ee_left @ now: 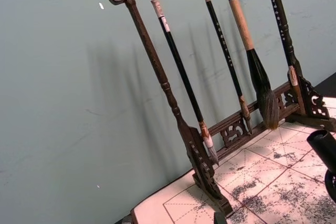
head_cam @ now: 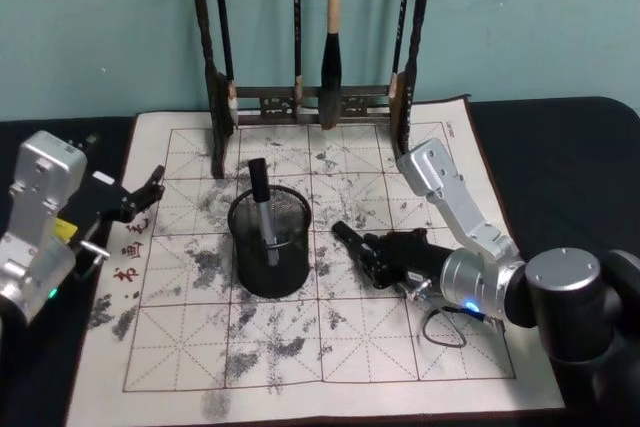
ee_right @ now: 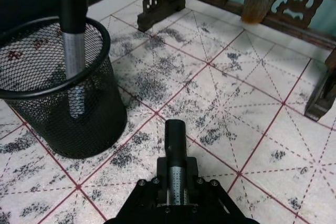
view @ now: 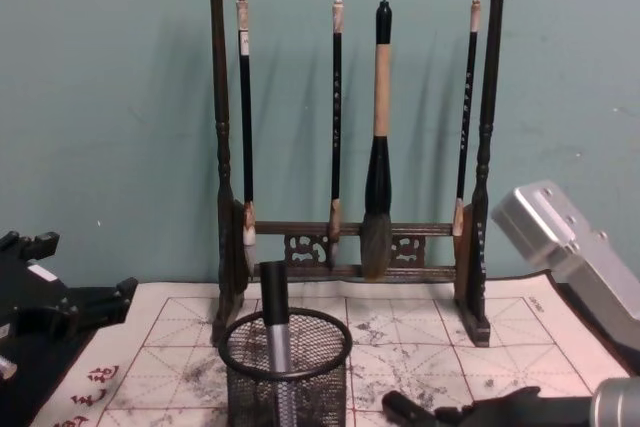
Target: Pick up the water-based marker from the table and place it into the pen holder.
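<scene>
My right gripper [head_cam: 372,253] is shut on a water-based marker [ee_right: 176,153] with a black cap and a silver barrel. It holds the marker low over the cream mat on the table [head_cam: 420,347], just right of the pen holder [head_cam: 270,245]. The capped end [head_cam: 346,235] points toward the holder without touching it. The pen holder [ee_right: 58,90] is a black wire-mesh cup, and another marker [head_cam: 262,202] stands tilted inside it. From the chest view, the held marker [view: 402,408] lies level near the holder's base [view: 287,377]. My left gripper [head_cam: 142,197] hangs open at the mat's left edge.
A tall dark wooden brush rack [head_cam: 310,102] with several hanging brushes stands at the back of the mat, behind the holder. Its foot [ee_right: 160,3] is close beyond the holder. A thin black cable loop [head_cam: 445,332] lies on the mat beside my right arm.
</scene>
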